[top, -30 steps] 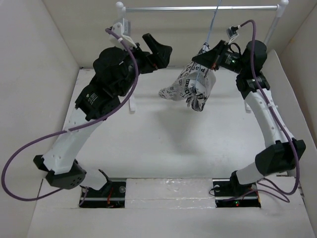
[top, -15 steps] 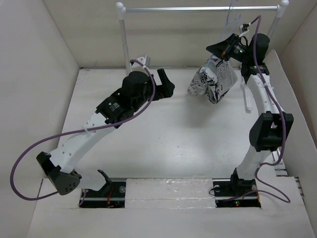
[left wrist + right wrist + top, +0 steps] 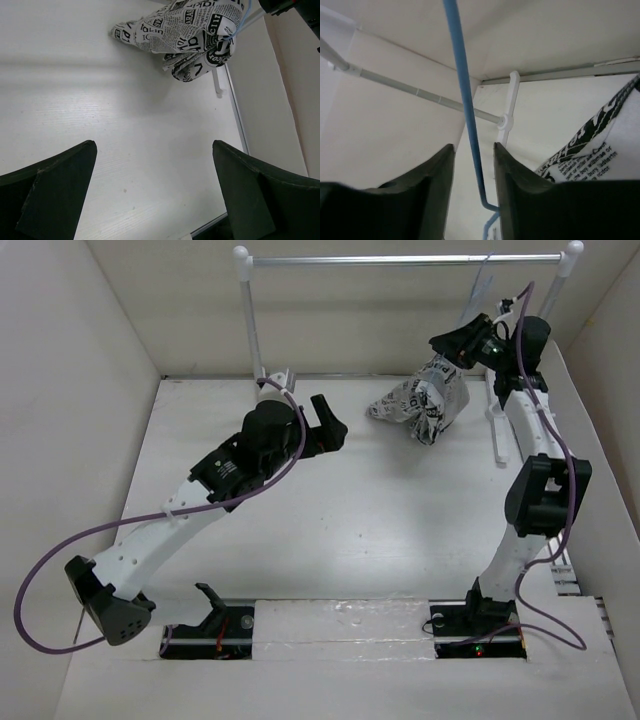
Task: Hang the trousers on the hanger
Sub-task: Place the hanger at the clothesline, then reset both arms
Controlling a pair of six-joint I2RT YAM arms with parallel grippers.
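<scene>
Running up through slightly spread right pincer (image 3: 474, 150): hanger (image 3: 465, 100); trousers (image 3: 425, 400) bunched just lower left; left pincer (image 3: 152, 145) spread, farther off.

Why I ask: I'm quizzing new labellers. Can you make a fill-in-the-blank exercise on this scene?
The left gripper is open and holds ___.
The right gripper has the blue ___ between its fingers.
The trousers are white with ___ print.
Missing words: nothing; hanger; black.

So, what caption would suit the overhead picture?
Right hand at the hanger bearing newsprint trousers by the rail; left hand open nearby.
</scene>
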